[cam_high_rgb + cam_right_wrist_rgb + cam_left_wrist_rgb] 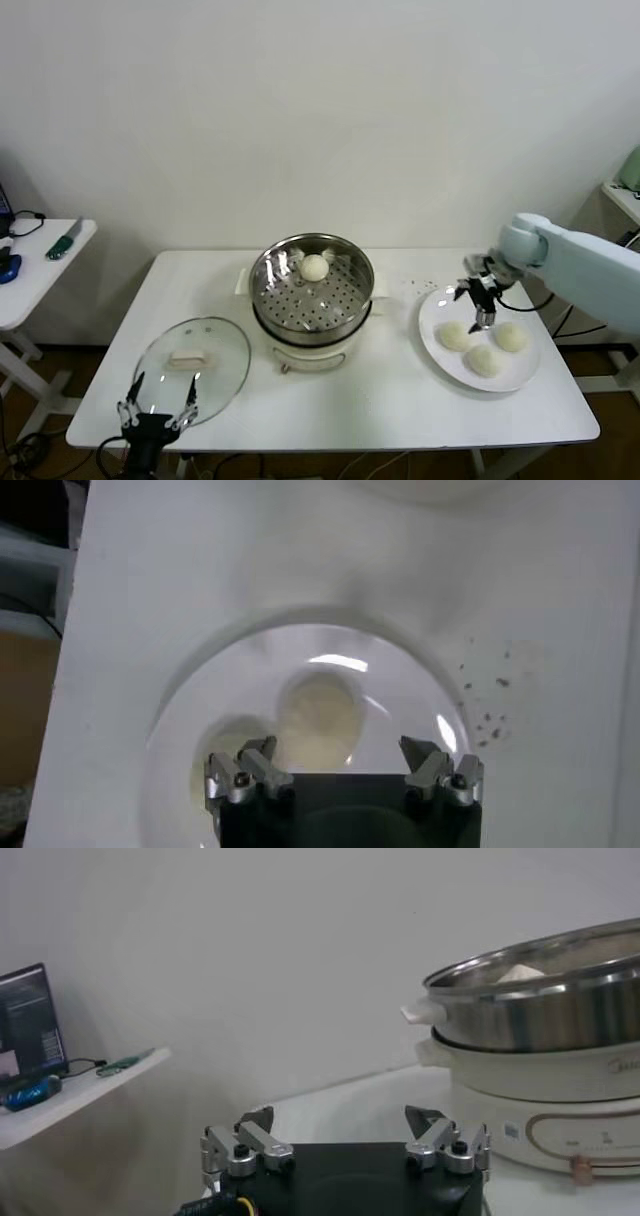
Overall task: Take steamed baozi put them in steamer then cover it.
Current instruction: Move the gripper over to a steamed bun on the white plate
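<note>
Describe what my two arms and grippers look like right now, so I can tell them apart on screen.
The right arm has a smooth pale blue-white shell ending in a dark wrist with thin cables. The right gripper has a black body with silver-grey metal finger links and dark tips. The left gripper looks identical: black base, silver links, round black screws. Its arm is mostly out of view.

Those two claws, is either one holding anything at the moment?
No. The right gripper hangs open above the baozi on the plate; the left gripper waits open and empty by the glass lid.

Head overlooks table (pixel 400 400); wrists close, low.
</note>
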You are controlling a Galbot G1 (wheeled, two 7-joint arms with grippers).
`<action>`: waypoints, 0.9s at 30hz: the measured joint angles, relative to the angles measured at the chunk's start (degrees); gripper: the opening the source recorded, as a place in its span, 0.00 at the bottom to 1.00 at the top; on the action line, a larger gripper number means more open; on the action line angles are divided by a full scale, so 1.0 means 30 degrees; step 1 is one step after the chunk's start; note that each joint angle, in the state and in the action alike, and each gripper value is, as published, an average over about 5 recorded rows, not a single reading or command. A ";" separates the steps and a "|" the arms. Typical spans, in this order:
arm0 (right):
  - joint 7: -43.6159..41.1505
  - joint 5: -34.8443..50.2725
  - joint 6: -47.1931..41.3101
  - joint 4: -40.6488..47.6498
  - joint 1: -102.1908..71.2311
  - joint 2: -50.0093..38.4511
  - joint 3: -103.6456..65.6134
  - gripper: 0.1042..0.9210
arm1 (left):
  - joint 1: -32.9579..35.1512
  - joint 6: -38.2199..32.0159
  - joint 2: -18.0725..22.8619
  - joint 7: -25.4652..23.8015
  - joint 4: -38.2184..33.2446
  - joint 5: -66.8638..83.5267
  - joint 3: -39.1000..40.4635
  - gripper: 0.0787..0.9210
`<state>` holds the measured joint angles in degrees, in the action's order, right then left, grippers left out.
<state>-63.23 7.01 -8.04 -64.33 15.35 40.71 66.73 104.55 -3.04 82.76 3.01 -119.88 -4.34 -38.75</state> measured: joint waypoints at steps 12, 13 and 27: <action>0.0429 -0.0545 -0.0122 0.2154 -0.2263 0.1037 -0.1392 0.88 | -0.0163 -0.0004 -0.0031 0.0032 0.0371 -0.0040 -0.0159 0.88; 0.0448 -0.0552 -0.0132 0.2297 -0.2362 0.1147 -0.1473 0.88 | -0.0171 -0.0006 -0.0040 0.0033 0.0399 -0.0040 -0.0165 0.88; 0.0472 -0.0610 -0.0272 0.3568 -0.3088 0.2292 -0.1976 0.86 | -0.0229 -0.0056 -0.0061 0.0043 0.0538 -0.0040 -0.0200 0.88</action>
<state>-61.82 5.18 -8.85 -53.63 6.09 47.59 60.80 103.86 -3.21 82.58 3.13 -118.27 -4.46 -39.35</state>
